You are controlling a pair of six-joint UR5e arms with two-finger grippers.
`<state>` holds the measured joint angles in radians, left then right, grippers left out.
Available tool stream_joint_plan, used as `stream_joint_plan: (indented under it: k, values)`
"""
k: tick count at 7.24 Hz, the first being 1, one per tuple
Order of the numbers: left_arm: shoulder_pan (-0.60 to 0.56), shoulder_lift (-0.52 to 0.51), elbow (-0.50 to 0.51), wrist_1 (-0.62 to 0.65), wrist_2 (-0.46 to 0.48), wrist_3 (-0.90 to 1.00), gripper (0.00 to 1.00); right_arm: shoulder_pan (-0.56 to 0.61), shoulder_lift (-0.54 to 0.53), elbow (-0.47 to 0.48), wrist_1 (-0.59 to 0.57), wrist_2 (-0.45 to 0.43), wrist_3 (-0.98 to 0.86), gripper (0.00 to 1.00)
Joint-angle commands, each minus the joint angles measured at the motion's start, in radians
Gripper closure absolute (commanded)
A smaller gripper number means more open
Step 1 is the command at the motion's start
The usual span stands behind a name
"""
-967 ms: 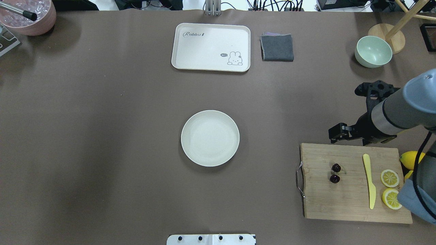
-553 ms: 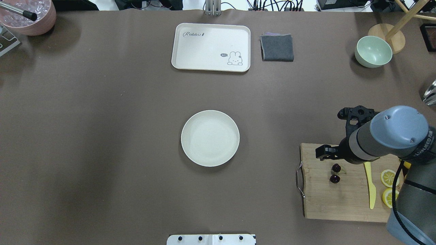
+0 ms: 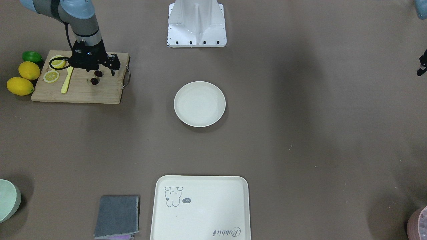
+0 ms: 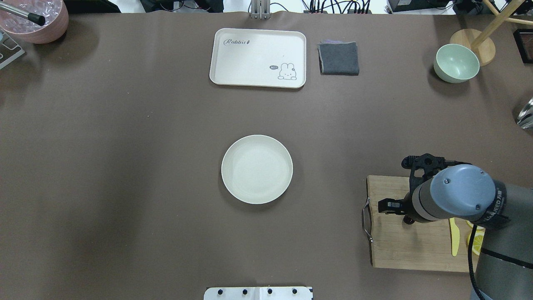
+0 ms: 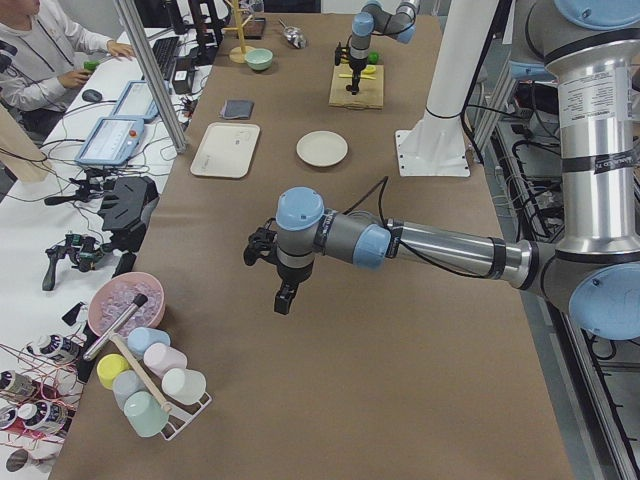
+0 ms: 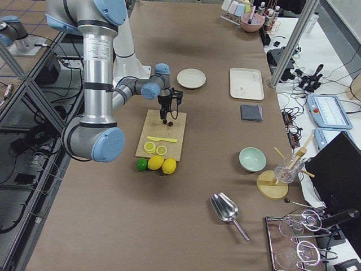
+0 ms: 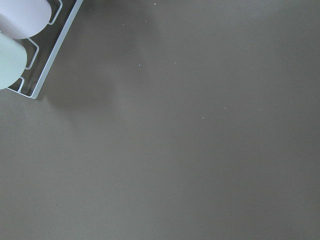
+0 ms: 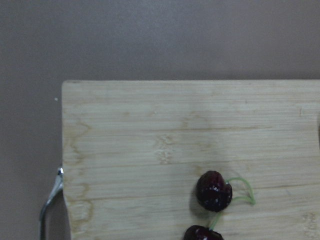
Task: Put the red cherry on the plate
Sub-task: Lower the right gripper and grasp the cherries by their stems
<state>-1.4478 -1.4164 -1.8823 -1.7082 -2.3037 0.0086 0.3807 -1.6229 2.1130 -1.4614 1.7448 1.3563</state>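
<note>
The red cherry (image 3: pixel 94 80), a stemmed pair, lies on a wooden cutting board (image 3: pixel 83 90) at the table's right side. In the right wrist view the red cherry (image 8: pixel 214 190) sits low and right of centre, near the board's handle end. My right gripper (image 3: pixel 98 69) hangs fingers-down and open just above the pair, touching nothing. In the overhead view my right wrist covers most of the red cherry (image 4: pixel 408 221). The plate (image 4: pixel 257 169) stands bare at mid-table, well to the board's left. My left gripper (image 5: pixel 283 300) hovers over bare table far left; it is open.
On the board lie a yellow knife (image 3: pixel 66 80) and lemon slices (image 3: pixel 51 76), with whole lemons (image 3: pixel 20 86) and a lime (image 3: pixel 31 56) beside it. Far side: rabbit tray (image 4: pixel 257 57), grey cloth (image 4: pixel 338 58), green bowl (image 4: pixel 456 62). A cup rack (image 7: pixel 30 55) is near my left gripper.
My right arm has swung from beyond the board's far edge to over the board, so the wrist now covers the cherries in the overhead view. The cherries and plate have not moved.
</note>
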Motion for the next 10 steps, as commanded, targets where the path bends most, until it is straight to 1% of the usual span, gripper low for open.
stream_joint_plan:
  k: [1, 2, 4, 5, 6, 7, 8, 10]
  values:
    - [0.001, 0.004, 0.002, -0.011, 0.001, 0.001, 0.02, -0.033, -0.096, -0.025, 0.178, -0.022, 0.007, 0.02]
    - [0.003, 0.004, 0.002, -0.011, 0.001, 0.001, 0.02, -0.034, -0.088, -0.045, 0.184, -0.022, 0.004, 0.02]
    - [0.004, 0.013, 0.003, -0.011, 0.001, 0.002, 0.02, -0.036, -0.060, -0.048, 0.184, -0.021, 0.004, 0.06]
    - [0.004, 0.013, 0.003, -0.014, 0.001, 0.002, 0.02, -0.022, -0.031, -0.048, 0.182, -0.011, 0.003, 0.12]
    - [0.006, 0.014, 0.005, -0.014, 0.001, 0.002, 0.02, -0.010, -0.022, -0.050, 0.181, -0.010, 0.001, 0.25]
    - [0.006, 0.013, 0.006, -0.014, 0.001, 0.002, 0.02, -0.005, -0.022, -0.053, 0.181, -0.008, -0.002, 0.49]
    - [0.006, 0.013, 0.006, -0.014, 0.003, 0.002, 0.02, -0.005, -0.022, -0.053, 0.181, -0.008, -0.002, 0.50]
    - [0.006, 0.014, 0.006, -0.014, 0.001, 0.002, 0.02, -0.003, -0.022, -0.050, 0.181, -0.008, -0.003, 0.77]
